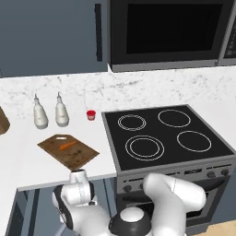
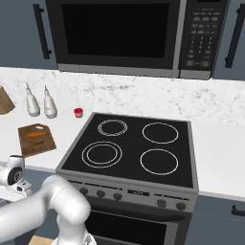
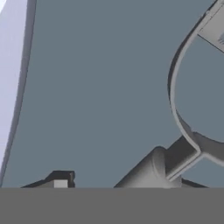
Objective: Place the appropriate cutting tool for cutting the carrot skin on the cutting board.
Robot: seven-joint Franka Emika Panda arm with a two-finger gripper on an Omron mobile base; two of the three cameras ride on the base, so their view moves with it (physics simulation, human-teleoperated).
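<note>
Cutting board (image 1: 68, 150) lies flat on the white counter (image 1: 18, 156), left of the stove (image 1: 170, 138), just in front of two white bottles (image 1: 50, 113). In the left base view its long axis runs diagonally, paler handle end toward rear-left. Carrot (image 1: 67, 145) rests on the board, long axis approx. left-right, right end angled slightly to the rear. Small red cup (image 1: 91, 115) stands beside the bottles. Peeler not identifiable in the base views. Gripper: open/closed state cannot be determined; hand view faces a grey surface with a peeler-like tool at right.
</note>
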